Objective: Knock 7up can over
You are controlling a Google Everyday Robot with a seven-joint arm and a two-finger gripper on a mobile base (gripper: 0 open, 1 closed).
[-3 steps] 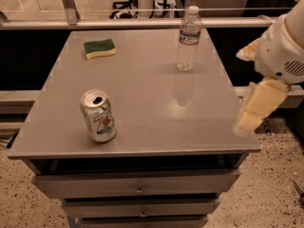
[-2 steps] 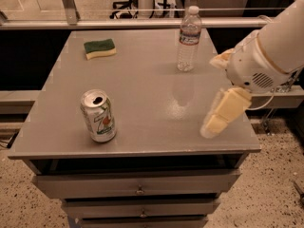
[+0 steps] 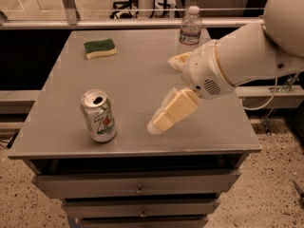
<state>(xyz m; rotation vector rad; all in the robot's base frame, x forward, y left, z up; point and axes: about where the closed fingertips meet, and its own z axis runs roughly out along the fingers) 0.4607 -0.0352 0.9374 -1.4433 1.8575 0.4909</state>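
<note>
The 7up can [image 3: 99, 117] stands upright near the front-left corner of the counter [image 3: 137, 70], with free space on all sides, so a sideways push should tip it. The arm [image 3: 247, 51] reaches in from the right and carries the hand [image 3: 164, 95] low over the front centre, to the right of the can and not touching it. The fingers are spread and grasp nothing (a knock needs no grip). The water bottle [image 3: 190, 27] and sponge [image 3: 100, 48] sit at the rear, well apart. Compared with the earlier frames, the hand has moved leftward from the right edge; can, bottle and sponge are unchanged.
</note>
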